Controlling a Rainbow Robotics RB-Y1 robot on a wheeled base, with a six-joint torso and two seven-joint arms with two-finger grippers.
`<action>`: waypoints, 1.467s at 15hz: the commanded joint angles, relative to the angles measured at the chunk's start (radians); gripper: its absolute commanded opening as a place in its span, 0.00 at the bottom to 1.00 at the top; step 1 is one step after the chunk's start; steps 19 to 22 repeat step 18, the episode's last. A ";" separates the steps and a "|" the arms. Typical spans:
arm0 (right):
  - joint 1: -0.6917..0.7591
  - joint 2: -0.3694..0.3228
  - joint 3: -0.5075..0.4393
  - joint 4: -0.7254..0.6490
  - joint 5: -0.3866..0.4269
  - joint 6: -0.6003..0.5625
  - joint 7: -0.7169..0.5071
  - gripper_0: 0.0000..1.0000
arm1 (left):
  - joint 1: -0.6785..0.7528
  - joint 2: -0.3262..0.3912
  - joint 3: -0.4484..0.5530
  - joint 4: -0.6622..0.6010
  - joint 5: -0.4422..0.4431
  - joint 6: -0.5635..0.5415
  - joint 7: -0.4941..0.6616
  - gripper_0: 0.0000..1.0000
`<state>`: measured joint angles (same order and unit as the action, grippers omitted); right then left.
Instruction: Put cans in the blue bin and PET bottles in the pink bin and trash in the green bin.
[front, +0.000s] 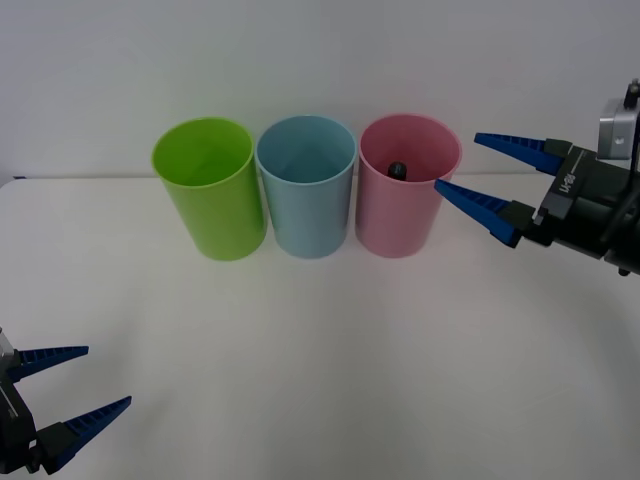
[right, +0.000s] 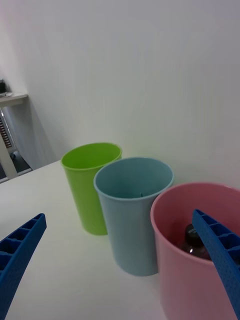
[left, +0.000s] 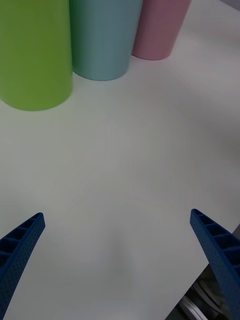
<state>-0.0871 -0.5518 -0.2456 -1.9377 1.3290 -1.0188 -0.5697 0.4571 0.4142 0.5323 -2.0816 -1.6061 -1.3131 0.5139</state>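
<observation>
- The bottle (front: 397, 169) sits inside the pink bin (front: 400, 215), by the worktop's (front: 320, 340) back edge.
- The right hand (front: 468, 172) is spread wide and empty, beside the pink bin.
- The left hand (front: 80, 382) waits empty, fingers apart, at the front left corner.

overhead front, wrists near, shared bins (front: 305, 190)

Setting: lab or test room, staged. My desk (front: 300, 360) plain white, bare apart from three coloured bins in row: green bin (front: 208, 188), blue bin (front: 306, 186), pink bin (front: 406, 185). Blank white wall (front: 320, 60) directly behind. Pale shelf or furniture edge (right: 11, 100) at room side, detail unclear.
</observation>
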 joint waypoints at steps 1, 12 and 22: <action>0.099 0.062 -0.075 -0.001 0.002 -0.127 0.116 1.00 | 0.000 0.000 0.000 0.000 0.000 0.000 0.000 1.00; 0.297 0.072 -0.126 0.077 0.045 -0.296 0.416 1.00 | 0.000 0.000 0.000 0.000 0.000 0.000 0.000 1.00; 0.310 0.072 -0.129 0.077 0.071 -0.302 0.396 1.00 | 0.000 0.000 0.000 0.000 0.000 0.000 0.000 1.00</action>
